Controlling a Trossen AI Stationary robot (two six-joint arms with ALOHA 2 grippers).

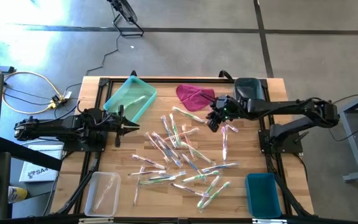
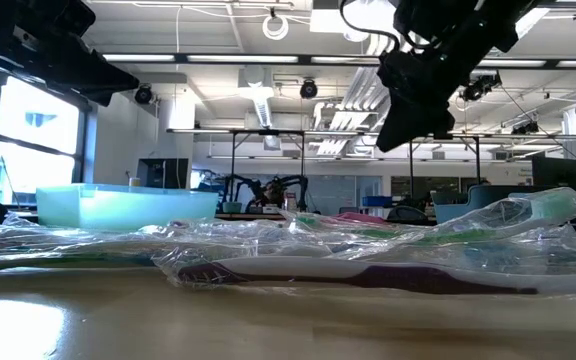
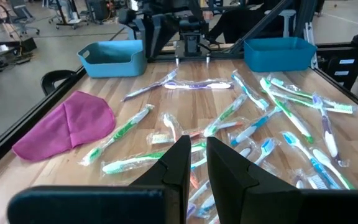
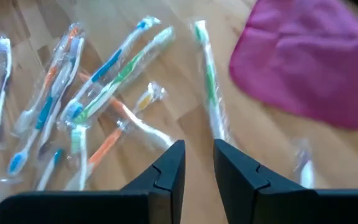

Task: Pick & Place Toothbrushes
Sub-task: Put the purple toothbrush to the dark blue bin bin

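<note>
Many wrapped toothbrushes with green, blue, pink and white handles lie scattered flat on the wooden table; they also show in the left wrist view and in the right wrist view. My right gripper hangs above the table near the pile's far right end, beside the magenta cloth. It is clear of the table in the low view. Its fingers are shut, with only a narrow slit between them, and hold nothing. My left gripper waits at the pile's left, also shut and empty.
A pale teal tray stands at the far left, a clear tub at the near left corner and a blue bin at the near right corner. The magenta cloth lies flat just beyond my right gripper.
</note>
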